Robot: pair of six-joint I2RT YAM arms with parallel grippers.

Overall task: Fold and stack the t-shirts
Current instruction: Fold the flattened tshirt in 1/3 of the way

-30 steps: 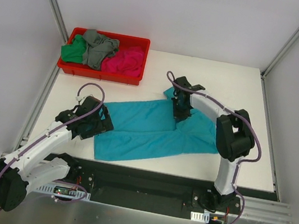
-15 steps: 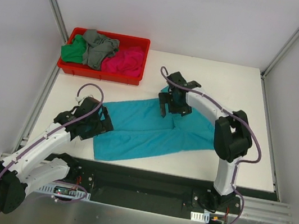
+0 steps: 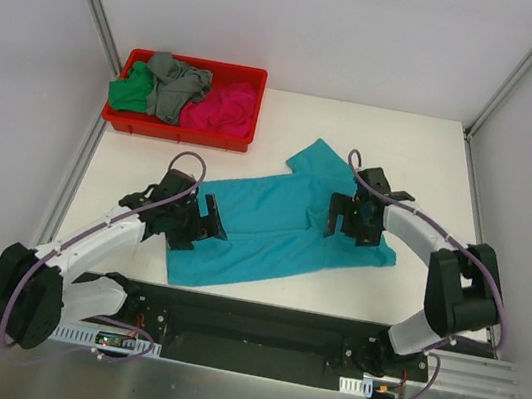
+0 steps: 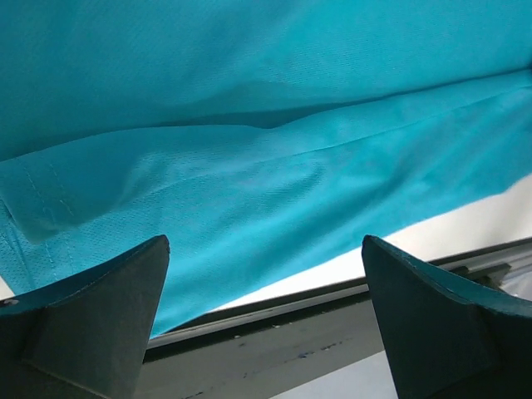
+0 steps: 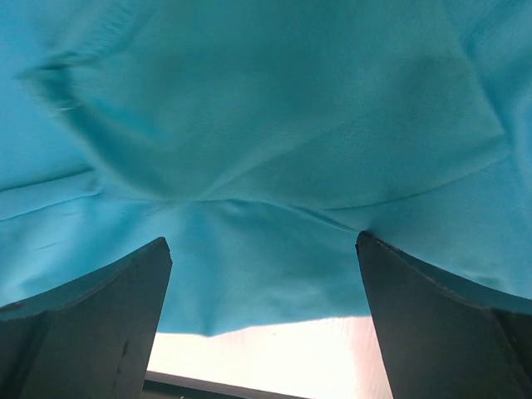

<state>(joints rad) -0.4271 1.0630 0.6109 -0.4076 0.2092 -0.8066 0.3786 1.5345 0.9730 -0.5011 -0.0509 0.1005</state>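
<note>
Overhead view looks steeply down on the whole table; both wrist views face the teal t-shirt (image 3: 262,227) closely, shared mid-frame overhead.

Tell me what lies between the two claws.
Only the teal t-shirt, spread out, fills the stretch between the left claw and the right claw; the top external view shows it.
</note>
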